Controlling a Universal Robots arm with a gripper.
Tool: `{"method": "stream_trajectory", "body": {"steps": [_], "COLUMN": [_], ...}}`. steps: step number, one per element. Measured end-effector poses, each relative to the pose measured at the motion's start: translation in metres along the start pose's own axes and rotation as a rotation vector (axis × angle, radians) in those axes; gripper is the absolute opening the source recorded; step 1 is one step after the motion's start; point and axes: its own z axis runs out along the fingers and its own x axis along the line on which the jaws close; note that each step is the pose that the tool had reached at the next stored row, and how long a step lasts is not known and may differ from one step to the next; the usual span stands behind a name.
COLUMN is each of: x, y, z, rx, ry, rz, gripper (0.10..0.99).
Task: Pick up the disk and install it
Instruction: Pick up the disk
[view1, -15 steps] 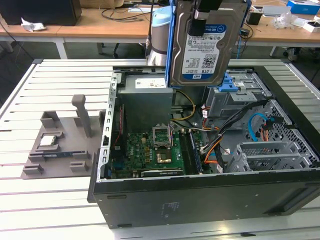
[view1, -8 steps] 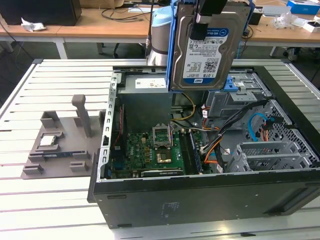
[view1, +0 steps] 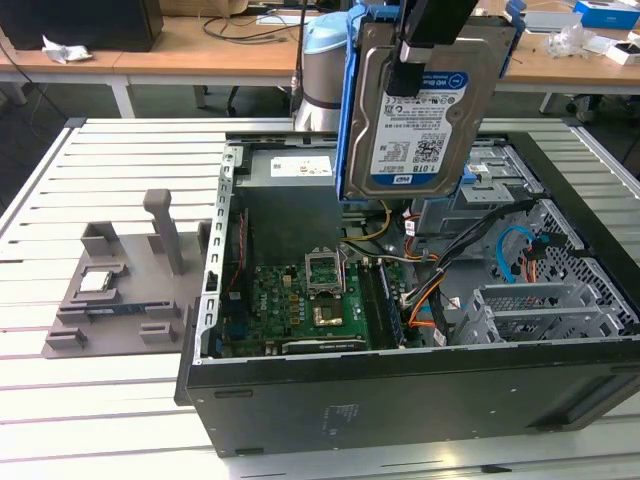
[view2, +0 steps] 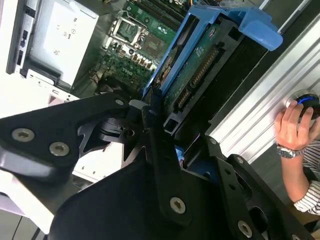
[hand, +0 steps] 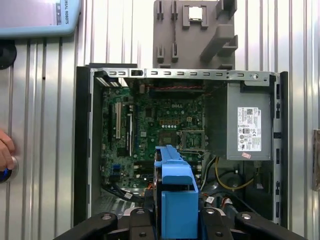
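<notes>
The tool (view1: 406, 62) is clamped on the disk (view1: 420, 110), with one black finger pressed on the labelled face. The disk hangs upright over the open side of the computer case (view1: 400, 375). Under its lower edge I see cables and the motherboard (view1: 300, 300), but how much air is between them I cannot tell. In the first wrist view the blue carrier frame (hand: 177, 195) stands over the inside of the case, near the power supply (hand: 247, 125). On the exterior view's left, a grey fixture (view1: 120, 290) lies on the slatted tabletop (view1: 100, 420), just beside the case wall. A person's hand (view2: 292, 125) rests on a round button near the tabletop edge.
</notes>
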Motion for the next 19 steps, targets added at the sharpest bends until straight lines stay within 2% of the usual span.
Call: {"method": "stream_trajectory", "body": {"steps": [3, 5, 14, 15, 17, 19], "x": [0.009, 0.0193, 0.0502, 0.0526, 0.0584, 0.0603], "y": [0.0001, 0.0003, 0.0007, 0.0006, -0.001, -0.0022], "z": [-0.0001, -0.0002, 0.0002, 0.001, 0.0071, 0.0106], "rx": [0.0, 0.0, 0.0, 0.0, 0.0, -0.001], "ry": [0.0001, 0.0002, 0.0002, 0.0002, 0.0003, 0.0003], "rz": [0.0, 0.0, 0.0, 0.0, 0.0, 0.0], "gripper": [0.365, 0.365, 0.365, 0.365, 0.365, 0.365]}}
